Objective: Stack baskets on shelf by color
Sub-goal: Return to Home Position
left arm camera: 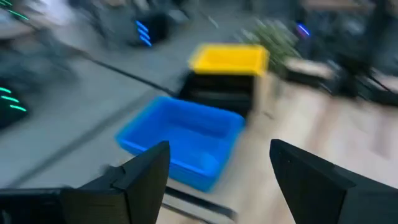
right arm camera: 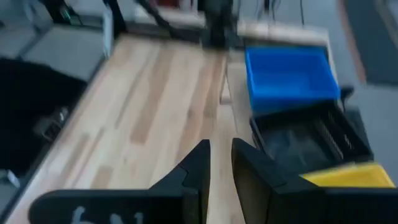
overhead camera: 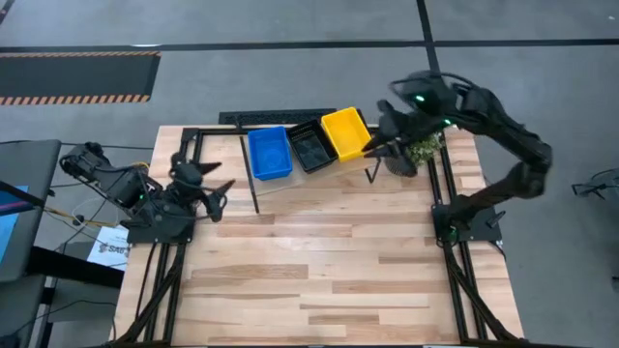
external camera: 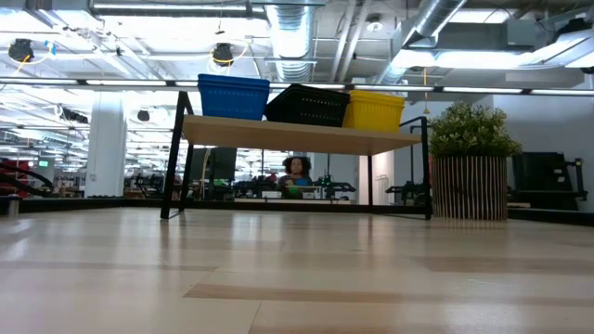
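Note:
Three baskets stand side by side on the shelf (overhead camera: 334, 168) (external camera: 297, 135): blue (overhead camera: 269, 153) (external camera: 232, 96), black (overhead camera: 311, 147) (external camera: 309, 105), yellow (overhead camera: 345, 132) (external camera: 374, 109). My right gripper (overhead camera: 373, 147) (right arm camera: 221, 155) hovers just beside the yellow basket (right arm camera: 351, 174), toward the table's right. Its fingers are a narrow gap apart with nothing between them. My left gripper (overhead camera: 224, 193) (left arm camera: 217, 180) waits wide open above the table's left side and faces the blue basket (left arm camera: 180, 140). No other baskets show.
A potted plant (overhead camera: 418, 153) (external camera: 473, 167) stands at the table's far right corner, close behind my right gripper. Bare plank tabletop (overhead camera: 319, 261) stretches from the shelf to the near edge. A person (external camera: 295, 176) shows far off in the room, under the shelf.

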You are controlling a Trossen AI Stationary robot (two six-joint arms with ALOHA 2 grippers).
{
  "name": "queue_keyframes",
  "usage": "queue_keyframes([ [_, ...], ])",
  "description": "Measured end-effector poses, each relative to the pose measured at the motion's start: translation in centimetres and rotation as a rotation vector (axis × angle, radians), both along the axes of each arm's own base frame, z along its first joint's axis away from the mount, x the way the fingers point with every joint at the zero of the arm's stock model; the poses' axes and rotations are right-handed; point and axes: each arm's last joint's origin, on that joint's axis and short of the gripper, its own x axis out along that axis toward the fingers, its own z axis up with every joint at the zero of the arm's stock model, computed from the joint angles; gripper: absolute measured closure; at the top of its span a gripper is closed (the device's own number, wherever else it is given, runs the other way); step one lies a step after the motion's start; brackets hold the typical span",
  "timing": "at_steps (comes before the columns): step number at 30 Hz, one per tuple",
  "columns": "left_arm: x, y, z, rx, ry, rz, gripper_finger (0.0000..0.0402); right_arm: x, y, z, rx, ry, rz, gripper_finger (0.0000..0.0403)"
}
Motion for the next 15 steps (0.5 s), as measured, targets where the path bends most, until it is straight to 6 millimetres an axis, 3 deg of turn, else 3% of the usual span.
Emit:
queue_keyframes([
  [5, -2.0, 0.1, -2.2, 0.053, -0.112, 0.069, 0.0136, -2.6, 2.5, -1.9, 0.034, -0.178, 0.028, 0.0325],
  [15, -4.9, 0.5, -6.5, -0.153, -0.195, -0.173, 0.0136, -5.4, 5.7, -12.0, 0.141, -0.484, -0.016, 0.0331],
])
